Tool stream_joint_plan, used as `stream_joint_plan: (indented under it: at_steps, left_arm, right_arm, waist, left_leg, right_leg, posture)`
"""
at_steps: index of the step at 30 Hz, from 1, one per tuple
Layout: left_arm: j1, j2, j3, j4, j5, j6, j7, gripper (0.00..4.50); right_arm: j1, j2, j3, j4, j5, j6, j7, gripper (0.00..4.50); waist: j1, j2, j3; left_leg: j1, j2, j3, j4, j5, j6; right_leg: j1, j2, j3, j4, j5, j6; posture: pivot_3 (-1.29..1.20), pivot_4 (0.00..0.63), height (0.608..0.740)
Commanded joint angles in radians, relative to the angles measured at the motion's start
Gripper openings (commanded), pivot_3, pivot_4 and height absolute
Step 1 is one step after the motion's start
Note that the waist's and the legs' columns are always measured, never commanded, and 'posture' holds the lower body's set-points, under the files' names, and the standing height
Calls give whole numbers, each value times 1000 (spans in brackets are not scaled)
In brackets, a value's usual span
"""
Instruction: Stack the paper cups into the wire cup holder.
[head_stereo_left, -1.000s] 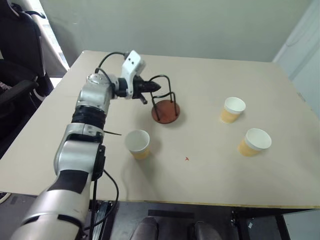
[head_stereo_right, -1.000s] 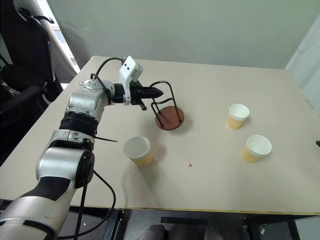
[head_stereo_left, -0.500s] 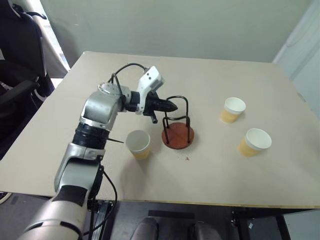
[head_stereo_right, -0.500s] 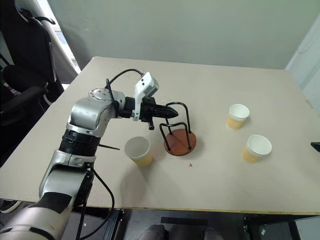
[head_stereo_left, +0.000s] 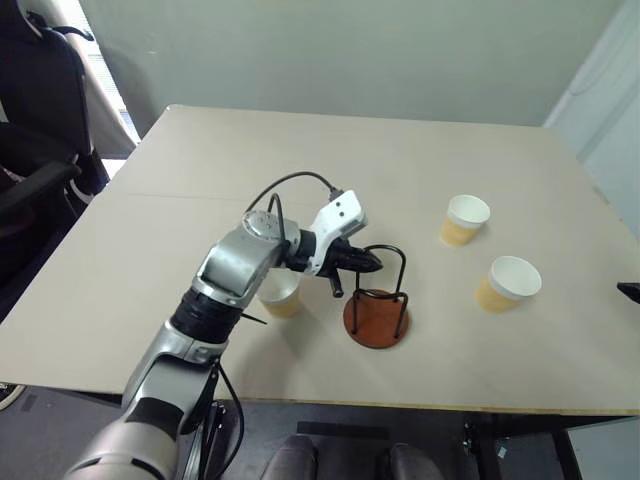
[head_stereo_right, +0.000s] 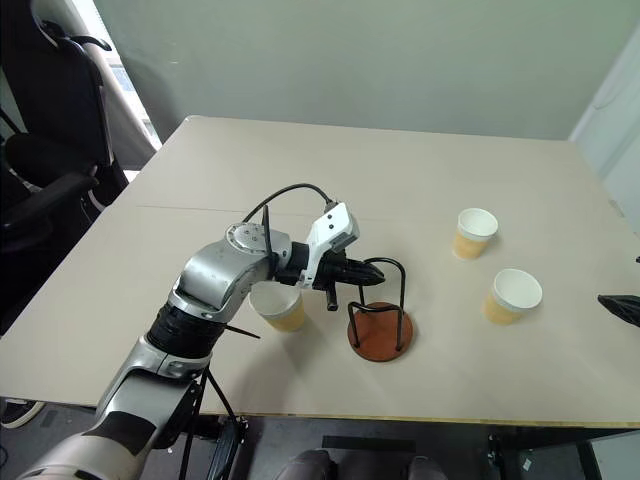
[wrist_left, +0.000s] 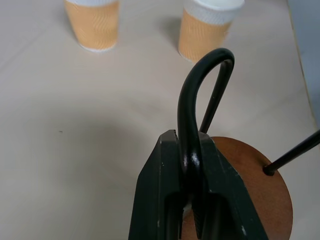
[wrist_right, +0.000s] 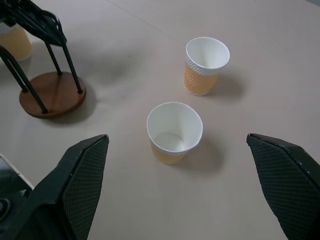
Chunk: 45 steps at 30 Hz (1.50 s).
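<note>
The wire cup holder (head_stereo_left: 376, 321) stands upright near the table's front edge, a reddish-brown disc with black wire hoops. My left gripper (head_stereo_left: 367, 264) is shut on the top of one hoop (wrist_left: 199, 85), its fingers (wrist_left: 165, 190) clamped around the wire. One paper cup (head_stereo_right: 277, 308) sits just left of the holder, partly hidden behind my left forearm. Two more paper cups (head_stereo_left: 465, 220) (head_stereo_left: 508, 283) stand upright at the right. My right gripper (wrist_right: 177, 140) hangs open above those two cups (wrist_right: 175, 132) (wrist_right: 205, 65), nothing between its fingers.
The tan table (head_stereo_left: 180, 200) has open room at the back and left. A black office chair (head_stereo_left: 30, 110) stands beyond the left edge. The front edge (head_stereo_left: 400, 408) runs close below the holder.
My left gripper has dragged the wire cup holder toward the front and to the right, from behind the near cup to its right side. The right gripper's tip has come into view at the right edge.
</note>
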Motion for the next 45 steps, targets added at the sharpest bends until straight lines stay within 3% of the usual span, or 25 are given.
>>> stream_joint_plan:
  at_steps: [1, 9, 12, 22, 26, 36, 45]
  left_arm:
    - [1, 5, -21, -30, 6, -31, 4, 24]
    - [17, 29, -86, -87, 17, 2, 12, 24]
    - [20, 25, -99, -88, 37, -14, 44, 865]
    - [3, 44, -69, -134, -24, 58, 9, 4362]
    - [-25, 96, -32, -155, -69, 90, -26, 4362]
    - [-66, 387, 102, -165, -154, 16, -213, 4362]
    - [51, 645, 339, -143, -272, -70, -388, 4362]
  right_arm:
    - [5, 1, -8, -17, 10, -3, -15, 4500]
    - [-2, -4, -4, -9, 19, -5, -33, 4500]
    - [-6, -3, 0, -8, 24, -7, -38, 4500]
    - [-30, -21, 70, 20, 25, -52, -46, 4500]
    - [-81, -47, 149, 56, 30, -93, -47, 4500]
    - [-348, -88, 542, 180, 26, -234, -66, 4500]
    - [-496, -88, 840, 192, -17, -275, -42, 4500]
  waist:
    - [0, 0, 0]
    - [-3, -1, 0]
    - [-4, -1, 0]
    - [-10, -1, 1]
    - [-12, -1, 1]
    - [-23, 0, 1]
    - [-27, 0, 1]
  left_leg:
    - [1, 0, 0, -1, 0, 0]
    - [10, -1, 8, -2, -2, 3]
    - [11, -1, 10, -2, -2, 4]
    - [11, 0, 13, -2, -3, 5]
    - [12, 0, 14, -3, -3, 5]
    - [11, 1, 9, -5, -3, 5]
    - [7, 2, 1, -10, -4, 3]
  right_leg:
    - [1, 0, 1, 0, 0, 0]
    - [7, 1, 9, -1, -1, 1]
    - [7, 1, 10, -1, -1, 1]
    - [7, 0, 12, -2, -1, 1]
    - [6, 1, 13, -2, -1, 1]
    - [2, 0, 14, -3, -1, 2]
    - [-3, -2, 13, -5, -1, 1]
  posture:
    - [0, 150, 740]
    - [0, 150, 740]
    - [0, 150, 740]
    - [0, 150, 740]
    - [0, 150, 740]
    - [0, 150, 740]
    - [0, 150, 740]
